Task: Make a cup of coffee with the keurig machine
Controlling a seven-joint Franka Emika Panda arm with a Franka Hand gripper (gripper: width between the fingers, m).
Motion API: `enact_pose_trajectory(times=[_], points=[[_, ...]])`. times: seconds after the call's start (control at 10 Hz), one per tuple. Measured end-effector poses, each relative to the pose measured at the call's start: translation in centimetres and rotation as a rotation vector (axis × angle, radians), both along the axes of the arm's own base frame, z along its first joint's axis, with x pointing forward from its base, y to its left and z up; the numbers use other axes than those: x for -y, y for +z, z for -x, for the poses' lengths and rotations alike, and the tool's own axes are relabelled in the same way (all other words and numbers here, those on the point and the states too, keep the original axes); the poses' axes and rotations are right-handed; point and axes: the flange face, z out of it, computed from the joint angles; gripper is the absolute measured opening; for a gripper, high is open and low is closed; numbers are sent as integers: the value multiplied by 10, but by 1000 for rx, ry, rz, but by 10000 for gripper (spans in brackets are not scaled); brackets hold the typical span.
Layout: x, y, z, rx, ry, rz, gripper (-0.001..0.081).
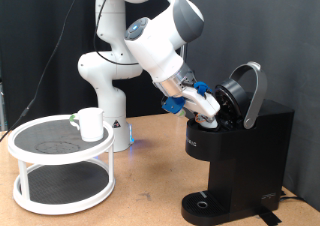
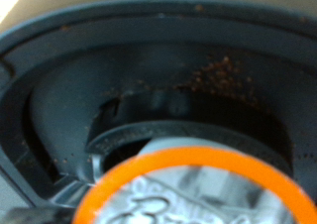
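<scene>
With the coffee maker (image 1: 235,146) lid raised, the gripper (image 1: 205,104) is at its open chamber, seemingly seating an orange-rimmed pod (image 2: 188,189), jaw state unclear; the mug (image 1: 91,123) waits on the white stand (image 1: 60,146).

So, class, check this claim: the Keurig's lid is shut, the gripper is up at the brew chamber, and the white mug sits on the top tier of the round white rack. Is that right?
Not quite. In the exterior view the keurig machine has its lid raised open, not shut. The rest holds: the gripper is at the brew chamber, and the mug sits on the top tier of the round white rack.
</scene>
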Motion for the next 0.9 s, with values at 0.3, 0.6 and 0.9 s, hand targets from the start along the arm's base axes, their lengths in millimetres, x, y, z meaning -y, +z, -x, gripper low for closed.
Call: enact_pose_trajectory(times=[0.3, 0.6, 0.9], points=[[0, -5, -1, -7, -4, 0, 719], [-1, -3, 0, -6, -5, -32, 803], [-1, 10, 7, -18, 35, -84, 807]])
